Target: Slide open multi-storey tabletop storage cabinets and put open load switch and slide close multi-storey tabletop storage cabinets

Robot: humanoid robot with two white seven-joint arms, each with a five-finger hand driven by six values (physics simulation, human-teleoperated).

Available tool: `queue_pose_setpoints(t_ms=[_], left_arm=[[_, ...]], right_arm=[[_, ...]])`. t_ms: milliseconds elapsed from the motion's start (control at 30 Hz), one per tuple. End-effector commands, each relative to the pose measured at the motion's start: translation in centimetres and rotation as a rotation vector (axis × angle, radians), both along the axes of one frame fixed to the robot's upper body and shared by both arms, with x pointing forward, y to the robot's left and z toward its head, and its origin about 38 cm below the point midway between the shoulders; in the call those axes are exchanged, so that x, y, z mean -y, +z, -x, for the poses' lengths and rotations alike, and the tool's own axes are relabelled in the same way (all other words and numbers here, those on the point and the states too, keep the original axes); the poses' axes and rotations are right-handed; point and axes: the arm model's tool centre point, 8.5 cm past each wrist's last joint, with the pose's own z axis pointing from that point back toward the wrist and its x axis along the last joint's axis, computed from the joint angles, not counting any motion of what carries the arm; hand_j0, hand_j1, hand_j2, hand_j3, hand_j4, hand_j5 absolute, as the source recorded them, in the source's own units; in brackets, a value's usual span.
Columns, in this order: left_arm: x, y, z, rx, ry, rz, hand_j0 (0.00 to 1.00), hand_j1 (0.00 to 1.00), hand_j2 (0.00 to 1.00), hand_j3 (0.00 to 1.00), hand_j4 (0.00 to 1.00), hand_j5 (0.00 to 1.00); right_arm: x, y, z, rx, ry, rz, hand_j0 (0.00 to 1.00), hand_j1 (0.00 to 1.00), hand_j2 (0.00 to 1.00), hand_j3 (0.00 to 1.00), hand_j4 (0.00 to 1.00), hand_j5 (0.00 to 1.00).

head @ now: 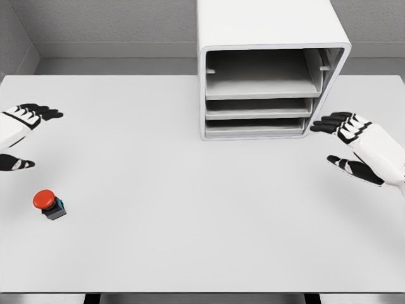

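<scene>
A white multi-storey storage cabinet point(272, 66) stands at the back of the table, right of centre. Its front shows three stacked shelf trays, and the top bay looks open and hollow. The load switch point(49, 204), a red round button on a small black and teal base, sits near the table's left front. My left hand point(22, 136) hovers above and behind the switch at the left edge, fingers spread, holding nothing. My right hand point(345, 142) hangs just right of the cabinet's lower corner, fingers spread and empty.
The white table point(190, 209) stretches wide between the switch and the cabinet. A grey wall runs behind it. The table's front edge lies near the bottom of the view.
</scene>
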Motion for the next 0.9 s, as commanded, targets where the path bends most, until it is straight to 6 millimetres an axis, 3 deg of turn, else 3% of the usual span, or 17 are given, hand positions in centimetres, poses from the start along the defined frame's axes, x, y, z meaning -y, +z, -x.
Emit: queue_pose_setpoints(t_ms=[0, 100, 267, 467, 633, 767, 867], left_arm=[[-0.6, 0.6, 0.1, 0.002, 0.005, -0.015, 1.0, 1.0, 1.0, 1.0, 1.0, 1.0], [-1.7, 0.8, 0.9, -0.041, 0.001, -0.091, 1.0, 1.0, 1.0, 1.0, 1.0, 1.0], [-2.5, 1.8, 1.0, -0.048, 0.002, -0.15, 1.0, 1.0, 1.0, 1.0, 1.0, 1.0], [-3.4, 0.6, 2.8, -0.149, -0.025, -0.159, 1.0, 1.0, 1.0, 1.0, 1.0, 1.0], [-3.2, 0.3, 3.7, -0.187, -0.05, -0.139, 1.0, 1.0, 1.0, 1.0, 1.0, 1.0], [-2.4, 0.0, 4.5, -0.212, -0.09, -0.095, 1.0, 1.0, 1.0, 1.0, 1.0, 1.0], [-2.2, -0.6, 5.3, -0.248, -0.105, -0.072, 1.0, 1.0, 1.0, 1.0, 1.0, 1.0]], right_arm=[[-0.7, -0.7, 0.1, -0.017, 0.012, 0.001, 0.7, 0.7, 0.7, 0.7, 0.7, 0.7], [-2.8, -1.4, -0.3, -0.035, 0.075, 0.007, 0.7, 0.7, 0.7, 0.7, 0.7, 0.7], [-5.4, -1.0, -1.1, -0.024, 0.158, 0.009, 0.71, 0.71, 0.71, 0.71, 0.71, 0.71], [-8.4, 0.1, -2.6, 0.005, 0.254, 0.022, 0.73, 0.73, 0.73, 0.73, 0.73, 0.73], [-8.9, 1.0, -4.2, 0.028, 0.264, 0.034, 0.76, 0.76, 0.76, 0.76, 0.76, 0.76], [-10.3, 0.0, -6.9, 0.014, 0.244, 0.001, 0.77, 0.77, 0.77, 0.77, 0.77, 0.77], [-10.1, 0.2, -7.6, 0.017, 0.23, 0.001, 0.77, 0.77, 0.77, 0.77, 0.77, 0.77]])
